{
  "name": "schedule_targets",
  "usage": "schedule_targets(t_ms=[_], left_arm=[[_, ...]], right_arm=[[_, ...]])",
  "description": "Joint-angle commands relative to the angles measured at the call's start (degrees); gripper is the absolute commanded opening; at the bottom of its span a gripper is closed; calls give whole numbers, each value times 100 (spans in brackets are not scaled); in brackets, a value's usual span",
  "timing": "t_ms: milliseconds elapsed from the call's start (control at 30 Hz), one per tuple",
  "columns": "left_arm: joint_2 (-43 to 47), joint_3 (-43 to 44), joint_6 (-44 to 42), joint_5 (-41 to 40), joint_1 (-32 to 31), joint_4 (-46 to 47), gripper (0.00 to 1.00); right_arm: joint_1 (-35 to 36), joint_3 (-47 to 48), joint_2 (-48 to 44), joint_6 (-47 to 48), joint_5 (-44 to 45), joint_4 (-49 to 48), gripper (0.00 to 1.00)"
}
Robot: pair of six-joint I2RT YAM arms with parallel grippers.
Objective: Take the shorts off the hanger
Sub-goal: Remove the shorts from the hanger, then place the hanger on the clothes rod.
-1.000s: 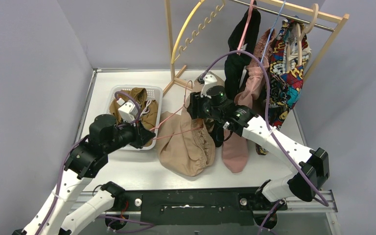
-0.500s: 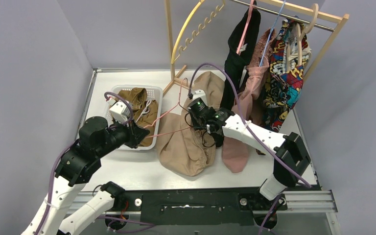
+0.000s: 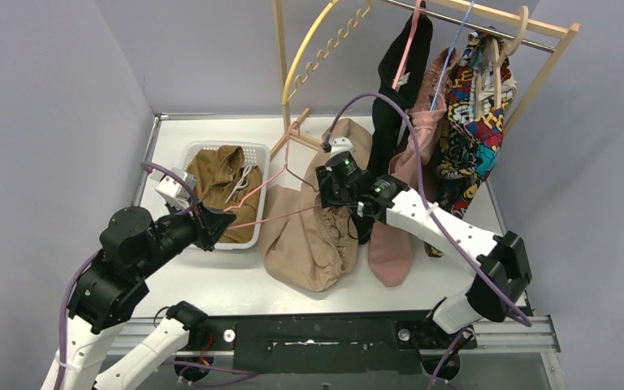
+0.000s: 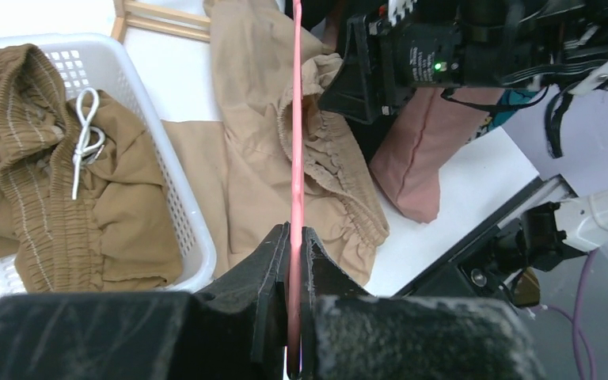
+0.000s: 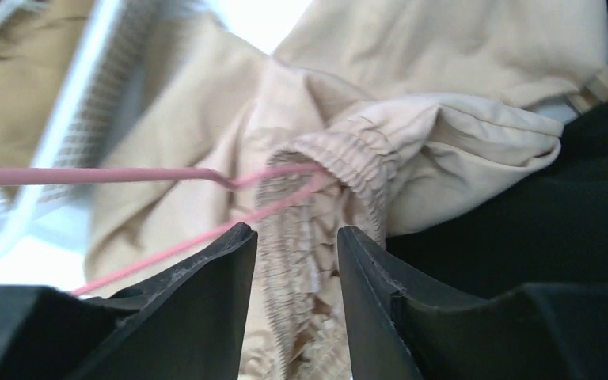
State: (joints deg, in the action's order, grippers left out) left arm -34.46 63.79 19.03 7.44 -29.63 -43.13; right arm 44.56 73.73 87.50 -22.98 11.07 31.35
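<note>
A white perforated plastic basket (image 3: 262, 162) holds crumpled olive-brown shorts (image 3: 219, 175) with a white drawstring. Beige shorts (image 3: 305, 244) lie on the bench (image 3: 211, 280), long axis running far to near, with a thin pink wire hanger (image 4: 295, 142) entering their gathered elastic waist. The left claw (image 4: 295, 233) is clamped on that wire. The right claw (image 5: 294, 237) stands partly apart at the waistband, pinching nothing.

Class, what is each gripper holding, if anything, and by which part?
The left gripper pinches the pink hanger by its thin wire. The right gripper stands open at the waistband of the beige shorts, clamping nothing.
</note>
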Motion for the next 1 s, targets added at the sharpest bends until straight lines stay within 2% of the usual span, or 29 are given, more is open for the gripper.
schedule_targets(t_ms=[0, 200, 433, 800, 967], left_arm=[[-54, 393, 76, 541, 10, 516, 0], [-49, 428, 65, 515, 10, 751, 0], [-92, 291, 66, 605, 10, 1163, 0], [57, -129, 136, 700, 10, 1495, 0], [62, -222, 198, 815, 10, 1651, 0]], right_arm=[[186, 67, -861, -107, -510, -714, 44], [344, -669, -1632, -416, -828, -1396, 48], [360, -965, -2120, -671, -1164, -1947, 50], [316, -139, -1925, -521, -1283, -3129, 48], [-3, 96, -1594, -871, -1647, -3405, 47]])
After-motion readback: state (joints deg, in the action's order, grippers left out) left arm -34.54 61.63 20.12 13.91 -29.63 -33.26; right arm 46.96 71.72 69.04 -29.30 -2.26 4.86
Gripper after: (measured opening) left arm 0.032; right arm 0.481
